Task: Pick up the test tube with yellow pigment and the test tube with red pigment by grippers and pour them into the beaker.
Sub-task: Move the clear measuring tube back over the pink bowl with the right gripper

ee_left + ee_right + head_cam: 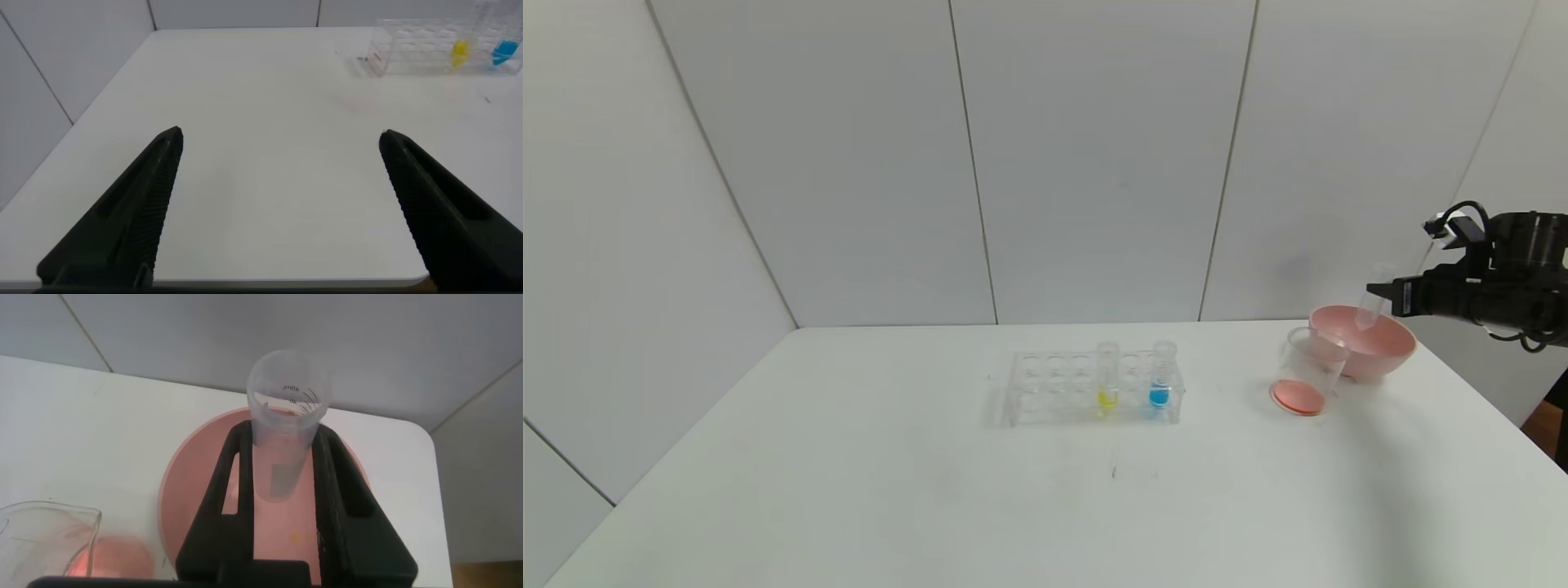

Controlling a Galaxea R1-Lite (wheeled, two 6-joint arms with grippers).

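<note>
Tube [1372,304] — empty-looking, near upright, mouth tipped up — sits clamped in the right claw [1380,292], arm reaching level over the pink bowl [1388,353]; left claw [278,163] gapes.

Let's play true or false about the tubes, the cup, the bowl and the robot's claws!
1. The right gripper is shut on a test tube. True.
2. That tube hangs over the pink bowl. True.
3. The beaker is empty. False: red liquid covers its bottom.
4. The test tube with yellow pigment lies on the table. False: it stands in the rack.
5. The left gripper is open. True.
</note>
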